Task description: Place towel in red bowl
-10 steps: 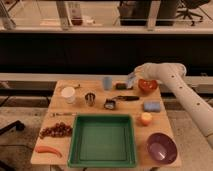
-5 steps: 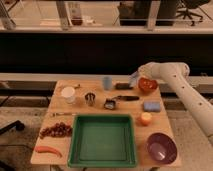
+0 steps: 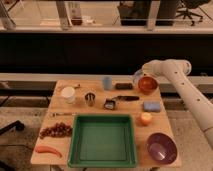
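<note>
The tool (image 3: pixel 140 76) hangs at the far right of the tabletop (image 3: pixel 65 150), just left of the red bowl (image 3: pixel 148 84). A pale towel (image 3: pixel 136 77) seems bunched at its tip, apparently pinched. It looks light, limp cloth that will droop and snag on the rim; holding a bunched fold seems best.

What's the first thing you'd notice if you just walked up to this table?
The big green tray at the front middle of the wooden table grabs the eye first. Next comes the white robot arm reaching in from the right, its gripper at the back right corner beside the red bowl. A purple bowl sits at the front right.
</note>
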`<state>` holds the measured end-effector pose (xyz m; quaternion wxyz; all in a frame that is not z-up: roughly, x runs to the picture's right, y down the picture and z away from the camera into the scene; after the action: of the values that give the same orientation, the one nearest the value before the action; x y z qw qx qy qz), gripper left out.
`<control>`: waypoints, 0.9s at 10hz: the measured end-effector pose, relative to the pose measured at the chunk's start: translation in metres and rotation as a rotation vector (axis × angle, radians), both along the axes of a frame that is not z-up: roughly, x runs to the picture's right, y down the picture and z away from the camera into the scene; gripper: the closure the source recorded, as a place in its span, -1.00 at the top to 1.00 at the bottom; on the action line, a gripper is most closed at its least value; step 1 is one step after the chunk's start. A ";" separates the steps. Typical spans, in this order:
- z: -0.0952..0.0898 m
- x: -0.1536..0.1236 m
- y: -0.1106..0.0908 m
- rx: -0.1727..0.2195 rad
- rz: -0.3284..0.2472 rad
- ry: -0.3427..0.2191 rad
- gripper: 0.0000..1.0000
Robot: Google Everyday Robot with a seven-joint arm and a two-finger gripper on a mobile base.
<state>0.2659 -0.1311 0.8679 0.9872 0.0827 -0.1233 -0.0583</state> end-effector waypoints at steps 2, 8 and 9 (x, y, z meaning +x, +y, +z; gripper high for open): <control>0.003 0.012 -0.002 -0.011 0.023 0.026 -1.00; 0.007 0.029 0.001 -0.028 0.052 0.067 -1.00; 0.008 0.034 0.004 -0.034 0.057 0.077 -1.00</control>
<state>0.2996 -0.1275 0.8757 0.9937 0.0671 -0.0840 -0.0312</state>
